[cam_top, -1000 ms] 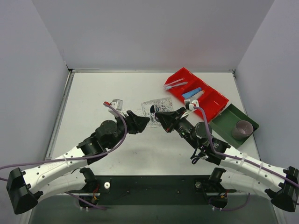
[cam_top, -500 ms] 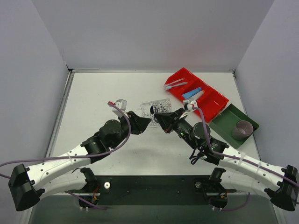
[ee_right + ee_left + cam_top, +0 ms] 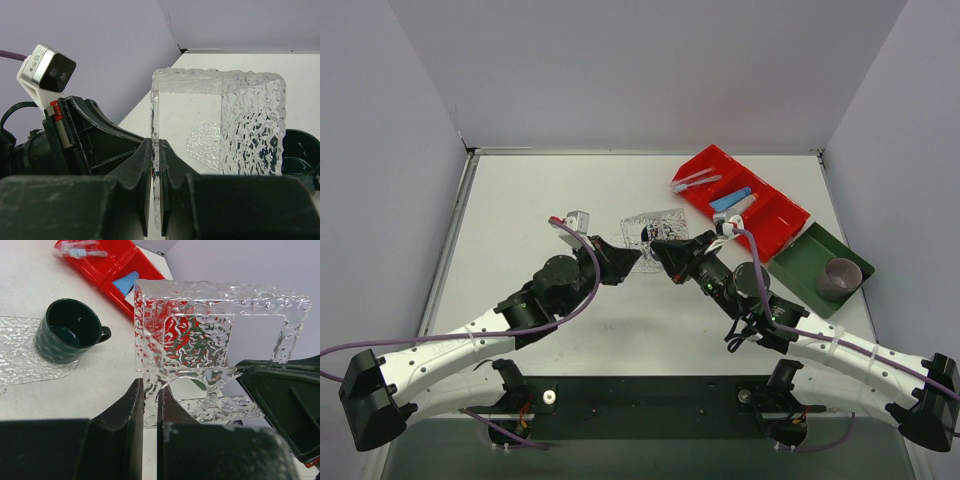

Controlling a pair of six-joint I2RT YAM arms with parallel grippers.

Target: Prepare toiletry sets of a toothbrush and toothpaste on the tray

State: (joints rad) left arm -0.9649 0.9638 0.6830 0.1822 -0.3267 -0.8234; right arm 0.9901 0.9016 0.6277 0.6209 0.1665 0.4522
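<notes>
Pale lilac walls (image 3: 640, 70) close in a white table (image 3: 520, 200), at whose middle the two arms meet tip to tip. The left tool (image 3: 150, 402) is clamped narrow on one wall of a clear box (image 3: 210, 335) of rippled plastic, and the right tool (image 3: 156, 160) is pinched tight on another wall of the same box, so that the box stands upright between them. The box's base is clear of the table. The tray (image 3: 17, 365) lies flat on the table just beyond the box, with a dark green mug (image 3: 67, 330) standing upright on its near end. Further back and to the right sits a red bin (image 3: 780, 222), set at a slant. In its far compartment lie the wrapped toothbrushes (image 3: 693, 181), and in the next one a blue tube (image 3: 731, 199); none of these is on the tray. Beside the bin, near the right wall, a green tray (image 3: 800, 265) holds a mauve cup (image 3: 840, 275).
</notes>
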